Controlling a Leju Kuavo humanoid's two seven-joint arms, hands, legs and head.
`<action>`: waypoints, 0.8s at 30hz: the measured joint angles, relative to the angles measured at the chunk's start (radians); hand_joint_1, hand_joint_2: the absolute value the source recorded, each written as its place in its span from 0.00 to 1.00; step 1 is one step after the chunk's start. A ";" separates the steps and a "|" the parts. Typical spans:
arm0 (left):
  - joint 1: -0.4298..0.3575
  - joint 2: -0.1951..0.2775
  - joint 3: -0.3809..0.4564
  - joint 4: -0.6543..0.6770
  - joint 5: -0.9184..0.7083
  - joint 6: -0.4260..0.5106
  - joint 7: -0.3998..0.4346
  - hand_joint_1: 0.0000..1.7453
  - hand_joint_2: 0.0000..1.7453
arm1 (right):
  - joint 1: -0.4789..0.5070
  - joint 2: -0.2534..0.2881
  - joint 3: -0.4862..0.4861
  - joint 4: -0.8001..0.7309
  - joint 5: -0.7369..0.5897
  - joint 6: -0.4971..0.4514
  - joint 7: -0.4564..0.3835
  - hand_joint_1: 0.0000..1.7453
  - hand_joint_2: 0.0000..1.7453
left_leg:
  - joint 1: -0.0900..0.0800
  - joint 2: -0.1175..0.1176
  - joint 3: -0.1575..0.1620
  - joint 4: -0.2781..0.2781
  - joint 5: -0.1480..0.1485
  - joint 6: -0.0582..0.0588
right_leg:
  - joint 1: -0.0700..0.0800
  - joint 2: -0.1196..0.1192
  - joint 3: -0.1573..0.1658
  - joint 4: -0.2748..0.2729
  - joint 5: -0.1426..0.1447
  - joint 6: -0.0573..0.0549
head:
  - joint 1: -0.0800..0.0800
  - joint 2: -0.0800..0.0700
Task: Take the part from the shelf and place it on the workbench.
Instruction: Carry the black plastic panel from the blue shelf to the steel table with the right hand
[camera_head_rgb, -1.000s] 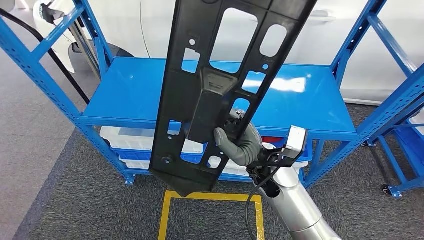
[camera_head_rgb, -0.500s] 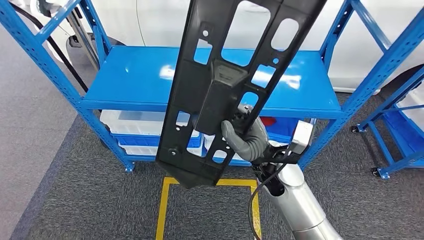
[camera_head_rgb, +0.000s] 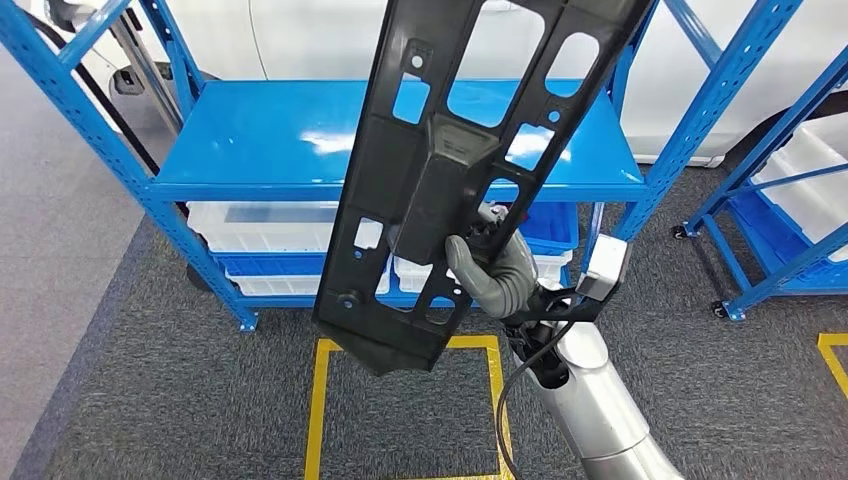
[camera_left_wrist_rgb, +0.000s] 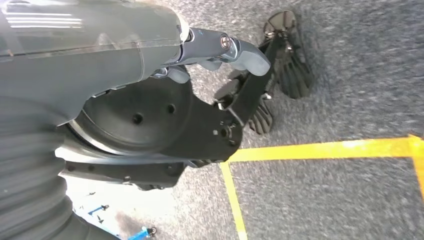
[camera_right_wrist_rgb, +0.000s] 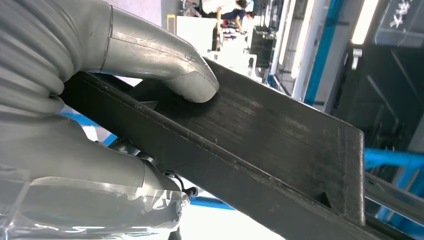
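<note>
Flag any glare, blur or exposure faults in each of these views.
Head view: sharp, with white glare patches on the blue shelf behind the black part. Left wrist view: carpet and yellow floor line streaked by motion blur. Right wrist view: right hand and part crisp, background soft, the strip under the hand blown out.

A grey carpet (camera_head_rgb: 150, 400) covers the floor, marked with a yellow tape square (camera_head_rgb: 318, 400). Beyond the square, white bins (camera_head_rgb: 250, 225) sit on a lower tier. More white bins (camera_head_rgb: 815, 170) stand to its right.
</note>
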 joint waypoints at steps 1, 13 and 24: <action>0.000 0.000 0.000 0.000 0.000 0.000 -0.001 0.00 1.00 | -0.001 0.000 -0.002 0.000 0.000 0.000 0.000 1.00 1.00 | 0.001 0.003 -0.002 -0.004 0.009 0.007 | 0.000 -0.007 -0.006 0.012 -0.011 0.005 | 0.000 0.000; 0.012 -0.004 0.001 0.000 0.000 -0.006 0.009 0.00 1.00 | -0.008 0.002 -0.012 0.015 0.001 0.001 -0.003 1.00 1.00 | -0.006 0.025 -0.062 0.021 0.042 0.002 | 0.007 -0.057 0.065 0.013 -0.082 -0.005 | 0.000 0.000; 0.018 -0.005 0.004 0.000 0.000 -0.015 0.023 0.00 1.00 | -0.011 0.013 -0.021 0.021 0.002 0.003 -0.005 1.00 1.00 | 0.013 0.020 -0.125 0.227 -0.068 -0.040 | -0.001 -0.055 0.031 0.011 -0.046 -0.034 | 0.000 0.000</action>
